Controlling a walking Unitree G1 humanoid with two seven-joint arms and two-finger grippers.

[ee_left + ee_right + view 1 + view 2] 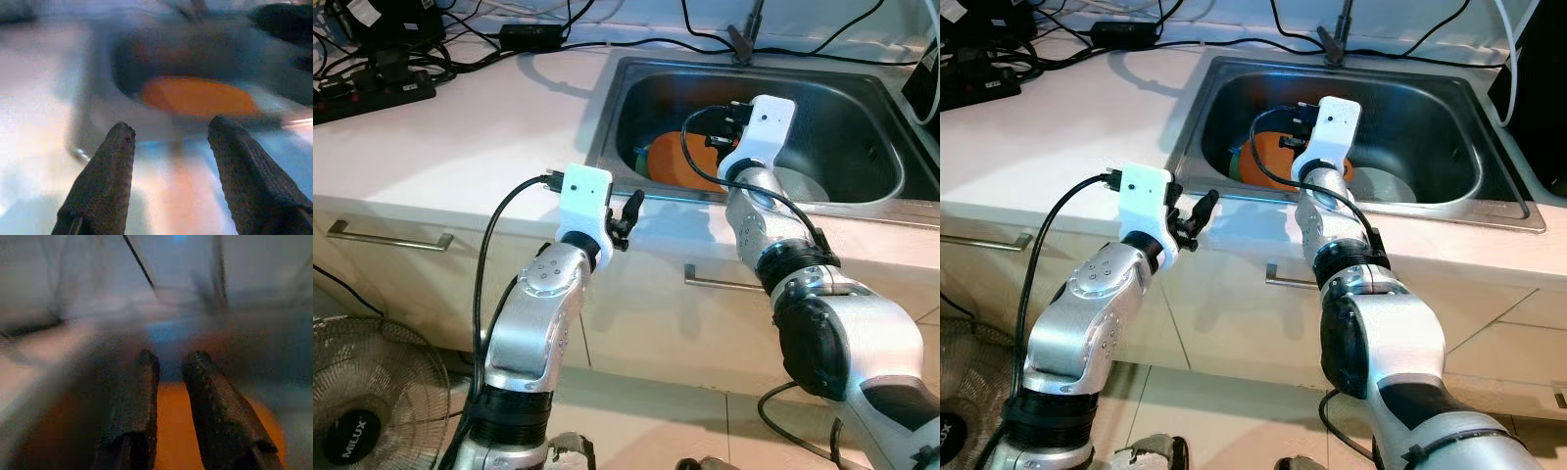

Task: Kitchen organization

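Down near me my left gripper (631, 211) hangs open over the counter edge (460, 166) while my right gripper (168, 396), fingers almost closed on nothing, reaches into the sink (862, 108) above the orange plate (680, 162), so basically nothing's organized yet.

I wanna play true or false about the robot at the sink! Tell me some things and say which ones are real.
1. An orange plate lies inside the metal sink. True.
2. The right pincer reaches into the sink, above the orange plate. True.
3. The left pincer is squeezing a cup. False: it is open and holds nothing, over the counter by the sink's edge.
4. The sink is full of soapy water. False: no water can be seen in it.
5. Black cables lie on the counter behind the sink. True.
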